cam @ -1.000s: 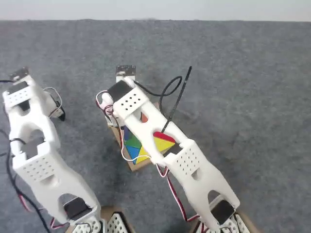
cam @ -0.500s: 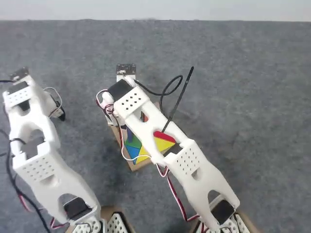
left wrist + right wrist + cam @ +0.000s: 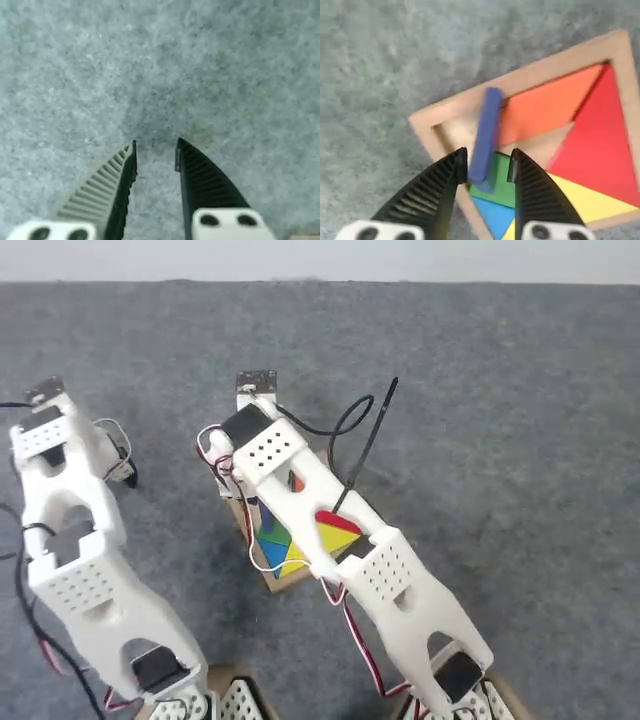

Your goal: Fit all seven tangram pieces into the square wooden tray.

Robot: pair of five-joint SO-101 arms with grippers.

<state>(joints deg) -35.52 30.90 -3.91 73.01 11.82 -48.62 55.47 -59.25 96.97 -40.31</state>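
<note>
Robotics lab: two arms (image 3: 330,530) on grey felt (image 3: 500,390).

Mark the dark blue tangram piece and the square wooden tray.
dark blue tangram piece (image 3: 487,125), right wrist view, its long face
square wooden tray (image 3: 545,71), right wrist view, bare rim

A grey felt mat (image 3: 520,410) spreads wide in front of me, nubbly and mottled with lighter and darker flecks, its fibres matted and fuzzy up close. Its far edge runs in a straight line, and beyond it lies a pale strip (image 3: 420,258), plain and off-white — wall or floor, I cannot tell. The light is soft and even — only faint, blurred shadows fall on the felt.
</note>
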